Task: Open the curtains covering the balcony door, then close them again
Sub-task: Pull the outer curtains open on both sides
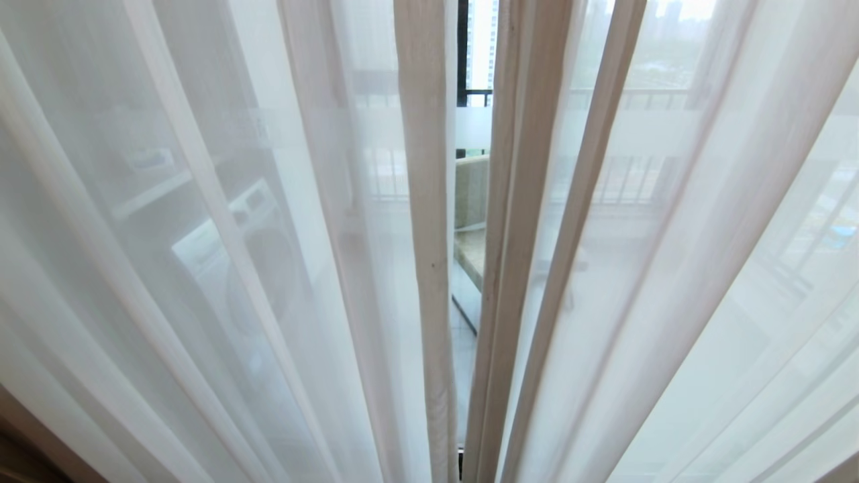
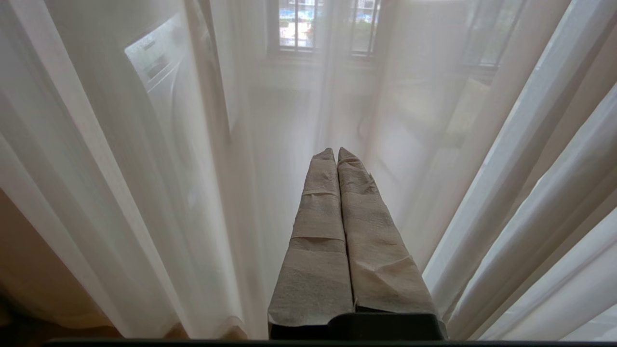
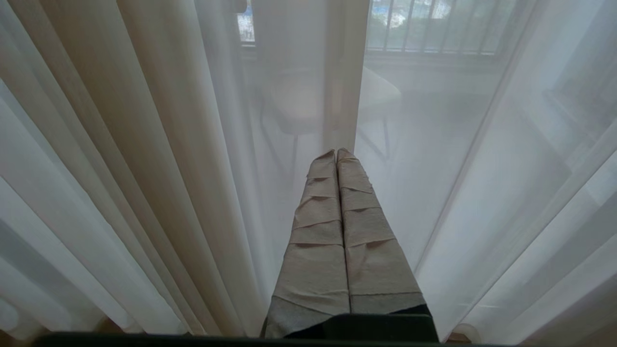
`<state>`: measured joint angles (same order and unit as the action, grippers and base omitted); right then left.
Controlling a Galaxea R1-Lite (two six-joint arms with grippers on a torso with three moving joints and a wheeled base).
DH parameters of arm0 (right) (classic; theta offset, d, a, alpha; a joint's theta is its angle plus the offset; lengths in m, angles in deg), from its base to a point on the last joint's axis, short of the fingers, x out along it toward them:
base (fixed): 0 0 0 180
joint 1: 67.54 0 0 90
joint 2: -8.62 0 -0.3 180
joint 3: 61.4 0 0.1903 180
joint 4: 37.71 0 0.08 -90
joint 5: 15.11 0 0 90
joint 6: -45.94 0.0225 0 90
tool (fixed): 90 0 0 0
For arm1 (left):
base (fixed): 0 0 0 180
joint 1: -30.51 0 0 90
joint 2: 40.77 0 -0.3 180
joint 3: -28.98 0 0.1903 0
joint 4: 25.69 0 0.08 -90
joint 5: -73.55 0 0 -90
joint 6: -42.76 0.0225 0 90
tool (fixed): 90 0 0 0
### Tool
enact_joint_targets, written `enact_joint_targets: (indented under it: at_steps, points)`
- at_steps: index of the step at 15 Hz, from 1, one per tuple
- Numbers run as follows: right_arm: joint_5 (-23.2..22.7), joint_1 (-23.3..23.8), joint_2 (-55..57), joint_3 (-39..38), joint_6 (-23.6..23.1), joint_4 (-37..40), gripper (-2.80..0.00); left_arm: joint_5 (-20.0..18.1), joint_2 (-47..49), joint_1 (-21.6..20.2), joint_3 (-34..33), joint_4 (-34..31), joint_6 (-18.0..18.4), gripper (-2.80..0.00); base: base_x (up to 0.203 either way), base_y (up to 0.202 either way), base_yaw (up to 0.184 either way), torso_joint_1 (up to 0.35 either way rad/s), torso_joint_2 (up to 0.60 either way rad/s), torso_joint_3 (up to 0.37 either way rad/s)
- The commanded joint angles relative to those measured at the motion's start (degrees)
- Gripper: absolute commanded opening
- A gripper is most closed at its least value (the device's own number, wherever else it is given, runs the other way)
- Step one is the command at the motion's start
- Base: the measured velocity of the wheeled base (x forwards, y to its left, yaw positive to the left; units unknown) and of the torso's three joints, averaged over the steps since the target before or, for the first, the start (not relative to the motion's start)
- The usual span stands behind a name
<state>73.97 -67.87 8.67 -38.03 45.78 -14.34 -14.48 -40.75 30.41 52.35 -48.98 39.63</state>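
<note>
Left hand [image 2: 336, 153] is fully closed with nothing between its taped fingers [image 2: 318, 231], tips pointing at the sheer curtains [image 1: 201, 268] from just in front; right hand [image 3: 336, 154] is the same, closed and empty, facing the sheers near a hemmed fold. Curtains hang drawn across the whole head view, two hemmed edges nearly meeting at centre with a narrow gap between them. Balcony door [image 1: 462, 60] shows through that gap as a black frame strip with a frosted band, behind the fabric.
</note>
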Motion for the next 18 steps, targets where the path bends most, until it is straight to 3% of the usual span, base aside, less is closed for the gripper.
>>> enact_joint_targets:
  at_steps: [1,18]
  points:
    - [0.0,0.0,0.0,0.0,0.0,0.0,-2.80,0.0,0.0,0.0,0.0,0.0,0.0,-2.80,0.000,0.000,0.000,0.000,0.00,0.000]
    - [0.0,0.0,0.0,0.0,0.0,0.0,-2.80,0.0,0.0,0.0,0.0,0.0,0.0,-2.80,0.000,0.000,0.000,0.000,0.00,0.000]
